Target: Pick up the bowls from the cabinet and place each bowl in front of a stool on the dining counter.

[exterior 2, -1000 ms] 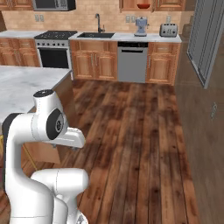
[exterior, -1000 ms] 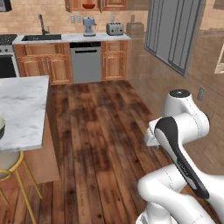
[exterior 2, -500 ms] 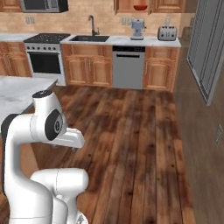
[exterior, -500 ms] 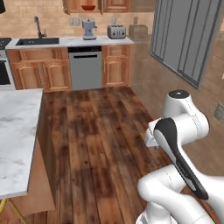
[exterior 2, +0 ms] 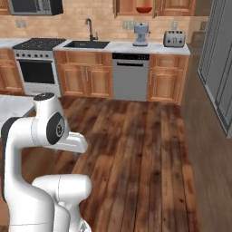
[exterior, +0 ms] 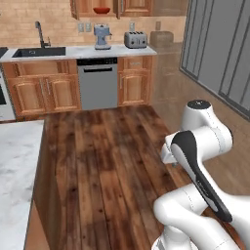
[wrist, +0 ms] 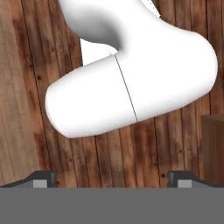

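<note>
The glossy red bowl (exterior: 101, 10) (exterior 2: 144, 9) sits on the shelf of the reddish-brown wall cabinet (exterior: 136, 6) (exterior 2: 173, 5), high on the far wall above the worktop. The pale grey-green bowl and the stools are out of view. A corner of the white marble dining counter (exterior: 14, 171) (exterior 2: 12, 105) lies at the left. In the hand view my gripper (wrist: 113, 181) is open, its fingertips (wrist: 43, 179) wide apart with nothing between them. It points down at the wooden floor, far from the cabinet, with the arm folded close to the base.
Along the far wall run lower wooden cabinets with a steel dishwasher (exterior: 97, 84) (exterior 2: 130, 77), a black sink (exterior: 39, 51) (exterior 2: 86, 44), a coffee machine (exterior: 102, 36) (exterior 2: 141, 34) and a toaster (exterior: 135, 39) (exterior 2: 174, 39). A stove (exterior 2: 34, 65) stands left, grey panels (exterior: 219, 49) right. Wooden floor stretches between.
The whole scene has shifted as the base drove: the kitchen wall is closer, the marble counter has slid left, and the stool has left the view. The arm keeps its folded pose.
</note>
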{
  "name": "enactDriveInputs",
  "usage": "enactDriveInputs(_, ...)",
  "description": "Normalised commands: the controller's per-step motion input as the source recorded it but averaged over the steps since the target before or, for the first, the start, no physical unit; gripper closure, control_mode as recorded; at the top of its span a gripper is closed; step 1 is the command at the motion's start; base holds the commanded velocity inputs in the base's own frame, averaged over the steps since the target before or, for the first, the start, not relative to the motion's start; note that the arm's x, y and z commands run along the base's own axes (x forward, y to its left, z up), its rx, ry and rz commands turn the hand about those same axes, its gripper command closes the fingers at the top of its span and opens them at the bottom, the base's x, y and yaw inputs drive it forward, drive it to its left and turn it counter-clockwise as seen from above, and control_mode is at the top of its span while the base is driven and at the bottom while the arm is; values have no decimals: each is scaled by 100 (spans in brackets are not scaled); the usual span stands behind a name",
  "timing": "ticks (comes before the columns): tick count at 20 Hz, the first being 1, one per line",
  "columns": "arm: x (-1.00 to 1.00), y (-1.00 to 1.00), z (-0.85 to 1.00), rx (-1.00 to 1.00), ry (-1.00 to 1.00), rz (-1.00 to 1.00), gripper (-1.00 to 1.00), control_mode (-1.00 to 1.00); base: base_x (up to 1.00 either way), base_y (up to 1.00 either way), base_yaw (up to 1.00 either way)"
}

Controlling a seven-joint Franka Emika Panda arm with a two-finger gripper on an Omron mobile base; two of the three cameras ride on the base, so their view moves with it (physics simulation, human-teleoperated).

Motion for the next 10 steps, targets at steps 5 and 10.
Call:
enactDriveInputs(5, 0, 0, 0, 0, 0, 0, -100, 100, 100, -4, 0)
enactDriveInputs(10, 0, 0, 0, 0, 0, 0, -100, 100, 100, -1, 0)
